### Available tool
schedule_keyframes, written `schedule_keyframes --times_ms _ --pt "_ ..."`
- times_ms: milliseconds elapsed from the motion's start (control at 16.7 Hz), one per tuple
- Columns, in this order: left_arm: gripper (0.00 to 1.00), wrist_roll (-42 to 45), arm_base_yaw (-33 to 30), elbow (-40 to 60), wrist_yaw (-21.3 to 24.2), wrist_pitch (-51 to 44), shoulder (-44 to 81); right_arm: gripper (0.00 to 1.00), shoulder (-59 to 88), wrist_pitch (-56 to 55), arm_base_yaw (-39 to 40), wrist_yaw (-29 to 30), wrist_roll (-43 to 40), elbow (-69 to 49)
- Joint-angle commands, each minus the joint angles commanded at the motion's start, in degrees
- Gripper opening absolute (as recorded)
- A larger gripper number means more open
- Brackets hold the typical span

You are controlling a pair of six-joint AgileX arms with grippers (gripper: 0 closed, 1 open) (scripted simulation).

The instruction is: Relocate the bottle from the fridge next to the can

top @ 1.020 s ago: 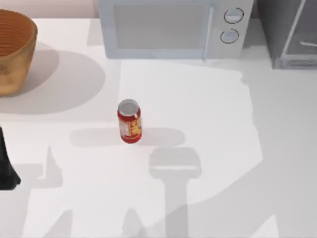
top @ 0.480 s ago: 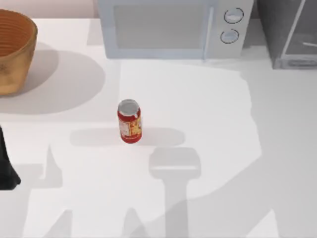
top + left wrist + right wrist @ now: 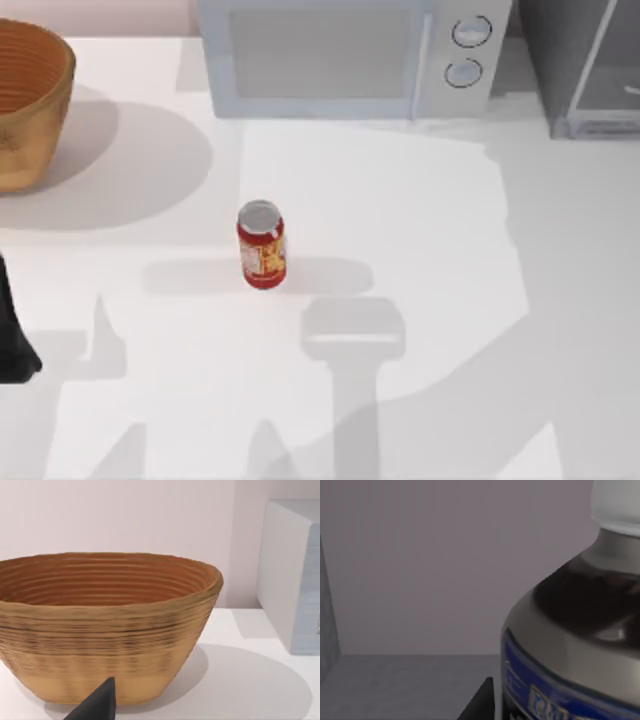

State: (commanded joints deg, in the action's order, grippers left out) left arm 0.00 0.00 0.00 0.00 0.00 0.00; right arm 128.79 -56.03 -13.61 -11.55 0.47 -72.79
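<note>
The can (image 3: 262, 245), red with a silver top and a yellow-orange label, stands upright near the middle of the table. The fridge (image 3: 590, 70), a grey box with a pale-framed glass door, is at the back right corner, partly cut off. In the right wrist view the bottle (image 3: 580, 630) looms very close: white cap, dark drink, grey-and-blue label band, standing on a grey floor before a grey wall. A dark part of my right gripper (image 3: 482, 702) sits just beside the bottle. My left gripper (image 3: 12, 345) is parked at the table's left edge.
A light-grey microwave (image 3: 340, 55) with two round knobs stands at the back centre. A woven basket (image 3: 25, 100) sits at the back left and faces the left wrist camera as the basket (image 3: 105, 625). Arm shadows fall across the table in front of the can.
The edge of the broad shadow at the table's right has shifted slightly. The can and the left arm have not moved.
</note>
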Motion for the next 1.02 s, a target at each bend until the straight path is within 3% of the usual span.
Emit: schedule_keyframes --times_ms 120,180,720,1020 --pt "1.00 0.00 0.00 0.00 0.00 0.00 0.00 0.02 0.00 0.00 0.00 0.00 0.00 0.00" --pt "1.00 0.00 0.00 0.00 0.00 0.00 0.00 0.00 0.00 0.00 0.00 0.00 0.00 0.00" --pt "1.00 0.00 0.00 0.00 0.00 0.00 0.00 0.00 -0.27 0.18 -0.18 -0.01 0.08 -0.03" --pt "1.00 0.00 0.00 0.00 0.00 0.00 0.00 0.00 -4.81 6.61 -0.14 -0.12 0.17 -1.74"
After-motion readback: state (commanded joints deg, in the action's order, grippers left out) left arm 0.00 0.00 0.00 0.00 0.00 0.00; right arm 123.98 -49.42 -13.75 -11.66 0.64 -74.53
